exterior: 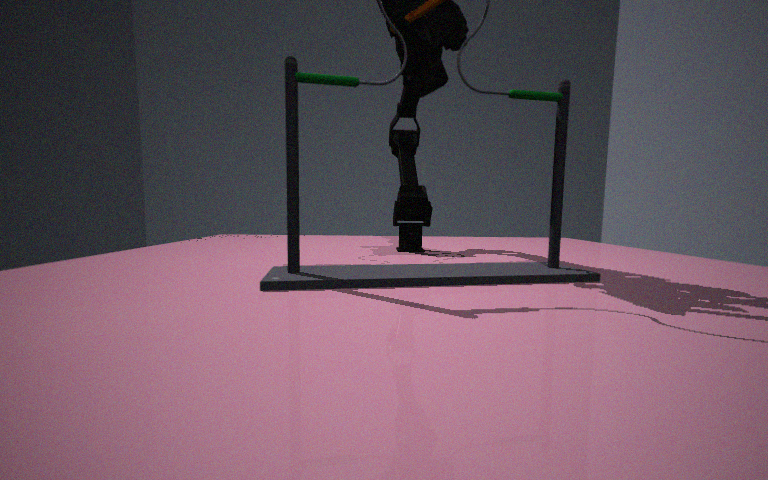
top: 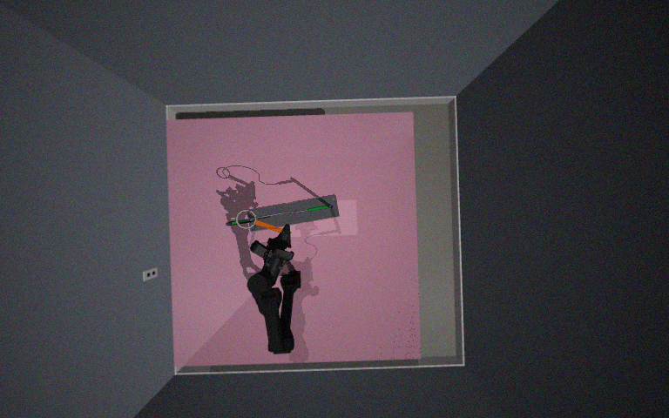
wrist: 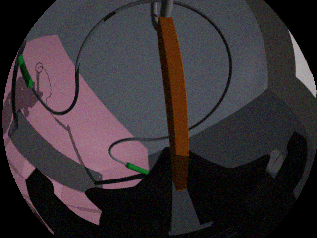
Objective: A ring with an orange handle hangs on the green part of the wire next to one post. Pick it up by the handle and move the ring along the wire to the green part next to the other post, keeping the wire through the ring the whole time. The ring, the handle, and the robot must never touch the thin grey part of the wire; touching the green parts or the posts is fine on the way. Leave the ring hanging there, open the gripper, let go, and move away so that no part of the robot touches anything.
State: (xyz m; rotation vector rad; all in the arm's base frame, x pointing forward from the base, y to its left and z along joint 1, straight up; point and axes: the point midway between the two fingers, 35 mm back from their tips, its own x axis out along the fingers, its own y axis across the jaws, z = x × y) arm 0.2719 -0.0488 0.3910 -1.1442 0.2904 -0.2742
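Note:
The ring (top: 236,219) appears over the left part of the grey wire (top: 280,213) (exterior: 404,53) (wrist: 230,64) in the top view. It is out of view in the exterior view and mostly cropped in the wrist view, so its clearance from the wire cannot be told. My gripper (top: 287,230) (wrist: 172,150) is shut on the orange handle (top: 268,226) (exterior: 424,9) (wrist: 174,94), on the robot side of the wire. One green part (top: 318,208) (exterior: 327,79) (wrist: 136,168) is by one post (exterior: 292,164); the other green part (top: 233,223) (exterior: 535,95) (wrist: 25,71) is by the other post (exterior: 558,175).
The dark base plate (top: 276,209) (exterior: 430,272) (wrist: 50,154) carries both posts on the pink table top (top: 369,158) (exterior: 169,350). The wire rises in a tall loop between the green parts. Its top is cut off in the exterior view. Shadows lie across the table.

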